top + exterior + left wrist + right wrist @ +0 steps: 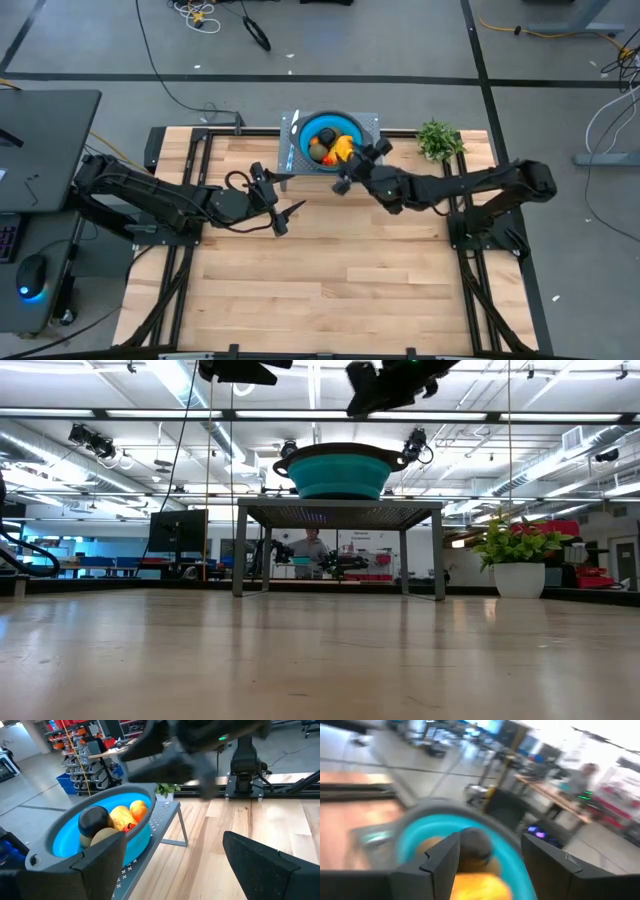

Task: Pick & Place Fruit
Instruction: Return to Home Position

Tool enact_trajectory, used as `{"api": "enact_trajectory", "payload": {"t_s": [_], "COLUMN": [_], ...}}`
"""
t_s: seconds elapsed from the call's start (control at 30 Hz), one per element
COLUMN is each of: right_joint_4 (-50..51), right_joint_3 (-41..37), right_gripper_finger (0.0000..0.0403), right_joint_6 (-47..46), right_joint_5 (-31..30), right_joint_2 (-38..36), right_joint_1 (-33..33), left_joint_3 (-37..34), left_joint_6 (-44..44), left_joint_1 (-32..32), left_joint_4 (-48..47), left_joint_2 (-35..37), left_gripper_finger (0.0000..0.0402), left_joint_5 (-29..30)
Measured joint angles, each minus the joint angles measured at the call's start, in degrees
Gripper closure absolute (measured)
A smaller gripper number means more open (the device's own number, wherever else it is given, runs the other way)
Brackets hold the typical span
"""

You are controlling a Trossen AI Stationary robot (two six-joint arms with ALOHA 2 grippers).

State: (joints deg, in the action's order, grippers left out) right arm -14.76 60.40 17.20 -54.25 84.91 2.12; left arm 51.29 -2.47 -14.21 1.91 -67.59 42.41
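Yellow, orange, black and olive fruit (pixel 333 146) fill the blue bowl (pixel 305 135) at the table (pixel 350 280)'s far edge; right gripper (pixel 358 166) and left gripper (pixel 279 193) gape empty.

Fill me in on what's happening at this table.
Two robot arms are sorting fruit into a blue strainer bowl that sits on a small metal stand at the far edge of the table. The fruit, yellow, orange and one black, lies in the bowl. The right end effector hangs open and empty just beside the bowl. The left end effector is open and empty too, in front of the stand. A potted plant stands nearby.
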Motion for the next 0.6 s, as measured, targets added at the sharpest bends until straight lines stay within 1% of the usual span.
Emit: {"api": "enact_trajectory", "payload": {"t_s": [0.1,0.17,0.2,0.3,0.37,0.43,0.6], "right_joint_4": [8.5,14.5,16.8,21.6,22.9,24.0,26.6], "right_joint_3": [0.0,0.0,0.0,0.0,0.0,0.0,0.0], "right_gripper_finger": [0.0181,0.0181,0.0181,0.0181,0.0181,0.0181,0.0181], "right_joint_6": [-5.2,-10.6,-12.7,-16.0,-16.8,-16.8,-16.6], "right_joint_5": [3.7,8.6,12.8,27.7,33.7,35.8,34.6], "right_joint_2": [-2.1,-3.5,-4.2,-5.2,-5.2,-5.3,-5.4], "right_joint_1": [3.5,5.7,6.6,9.0,10.4,11.6,13.0], "left_joint_3": [0.0,0.0,0.0,0.0,0.0,0.0,0.0], "left_joint_6": [-0.5,-0.5,-0.5,-0.5,-0.4,-0.4,-0.3], "left_joint_1": [0.0,0.0,0.0,0.0,0.0,0.0,0.0], "left_joint_4": [0.0,0.0,0.1,0.3,0.6,0.7,2.4], "left_joint_2": [0.0,0.0,0.0,0.0,0.0,0.0,0.0], "left_gripper_finger": [0.0061,0.0061,0.0061,0.0061,0.0061,0.0061,0.0061], "left_joint_5": [0.0,0.0,0.0,0.0,0.0,0.0,-0.2]}}
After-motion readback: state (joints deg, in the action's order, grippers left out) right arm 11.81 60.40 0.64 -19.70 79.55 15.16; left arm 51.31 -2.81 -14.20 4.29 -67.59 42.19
